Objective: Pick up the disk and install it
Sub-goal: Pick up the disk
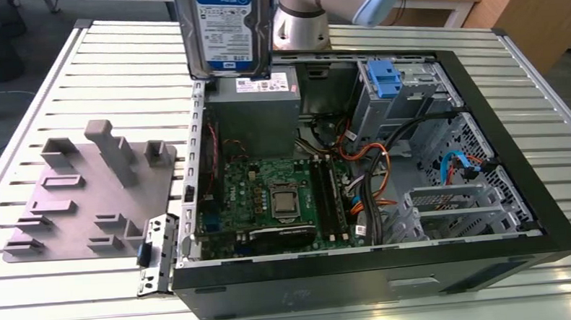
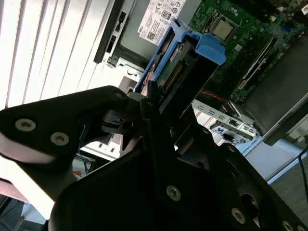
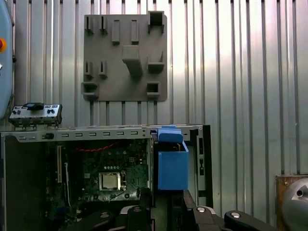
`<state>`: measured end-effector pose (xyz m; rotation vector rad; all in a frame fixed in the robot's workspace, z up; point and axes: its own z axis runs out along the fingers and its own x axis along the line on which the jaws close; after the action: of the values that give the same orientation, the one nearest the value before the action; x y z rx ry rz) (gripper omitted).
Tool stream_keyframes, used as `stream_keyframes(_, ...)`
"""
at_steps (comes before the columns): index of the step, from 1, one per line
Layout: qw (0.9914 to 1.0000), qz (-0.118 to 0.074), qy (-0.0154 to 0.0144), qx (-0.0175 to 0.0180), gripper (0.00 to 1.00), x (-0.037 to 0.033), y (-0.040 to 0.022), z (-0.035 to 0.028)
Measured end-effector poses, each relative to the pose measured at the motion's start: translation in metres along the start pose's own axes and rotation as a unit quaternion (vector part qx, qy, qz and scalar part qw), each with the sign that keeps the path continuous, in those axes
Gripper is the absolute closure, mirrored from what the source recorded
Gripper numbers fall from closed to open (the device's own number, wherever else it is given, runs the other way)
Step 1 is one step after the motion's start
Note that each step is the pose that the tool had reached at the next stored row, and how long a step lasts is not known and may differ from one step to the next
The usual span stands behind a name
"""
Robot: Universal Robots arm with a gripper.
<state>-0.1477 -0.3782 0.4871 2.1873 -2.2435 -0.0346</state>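
Clearly the gripper (image 2: 168, 108) is closed on the disk (image 2: 188, 65): in the second wrist view its black fingers (image 2: 153, 113) clamp the near end of the drive, and the blue side rail (image 2: 208, 48) runs away from them toward the open computer beyond. In the exterior view the disk (image 1: 224, 32) hangs upright at the top of the frame, a little left of centre. Its label face is toward the camera, it touches nothing below, and the arm (image 1: 322, 14) is just beside it on the exterior view's right. Holding it by one end leaves the rest of the body and its rails free, which I judge suits sliding it into a bay. Just below it in the frame sits the grey power-supply box (image 1: 254, 114) with a white sticker, and lower still the green motherboard (image 1: 273, 197). The computer case (image 1: 368, 279) lies on its side with the panel off, so the interior faces up and can be reached from above. A drive cage (image 1: 408, 89) in the upper right of the case carries a bare blue bracket (image 1: 382, 80). The disk is well apart from it, so installation is not yet done. On the exterior view's left, a grey fixture plate (image 1: 85, 205) with upright posts rests on the slatted table (image 1: 108, 59).
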Motion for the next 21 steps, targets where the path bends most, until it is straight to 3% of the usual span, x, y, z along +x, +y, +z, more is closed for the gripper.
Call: stream_keyframes(21, 1.0, 0.0, 0.0, 0.0, 0.65, -0.002, -0.0789, -0.0014)
